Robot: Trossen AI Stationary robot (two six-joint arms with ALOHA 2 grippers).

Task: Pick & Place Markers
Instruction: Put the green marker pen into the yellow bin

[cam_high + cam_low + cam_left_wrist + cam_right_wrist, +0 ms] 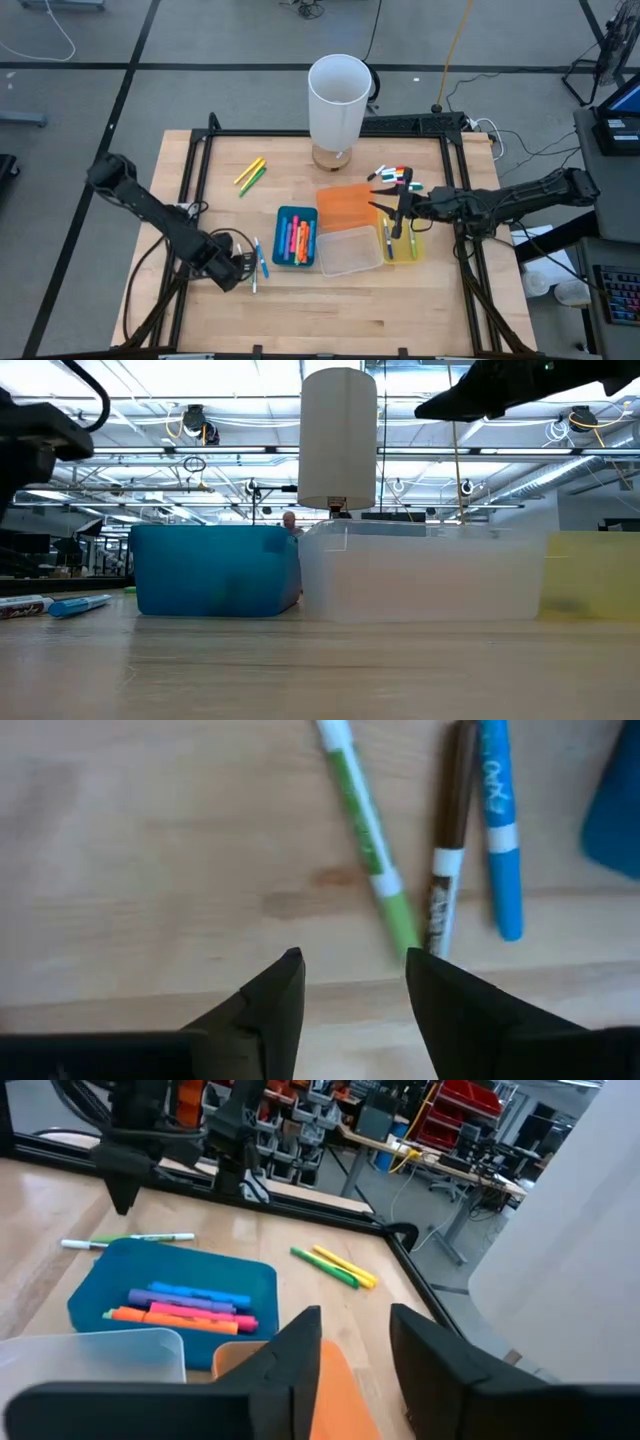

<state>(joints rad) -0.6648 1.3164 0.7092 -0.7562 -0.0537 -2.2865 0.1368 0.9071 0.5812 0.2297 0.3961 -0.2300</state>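
Observation:
Three markers lie flat on the table by my left gripper (pixel 248 272): a green-and-white one (pixel 365 830), a brown-and-white one (pixel 448 855) and a blue one (pixel 497 830). The gripper is open and empty just short of their ends (pixel 350 982). My right gripper (pixel 400 215) is open and empty (pixel 355 1342), raised over the orange bin (pixel 348 205) and the yellow bin (pixel 402 243). Several markers lie in the blue bin (pixel 297 237), some in the yellow bin. Yellow and green markers (pixel 250 175) lie at the far left, and a loose cluster (pixel 395 178) at the far right.
A clear bin (pixel 350 252) stands between the blue and yellow bins. A tall white cylinder on a wooden base (pixel 338 100) stands at the table's far edge. A black frame rail (pixel 330 133) runs round the table. Bare wood lies along the near edge (pixel 350 310).

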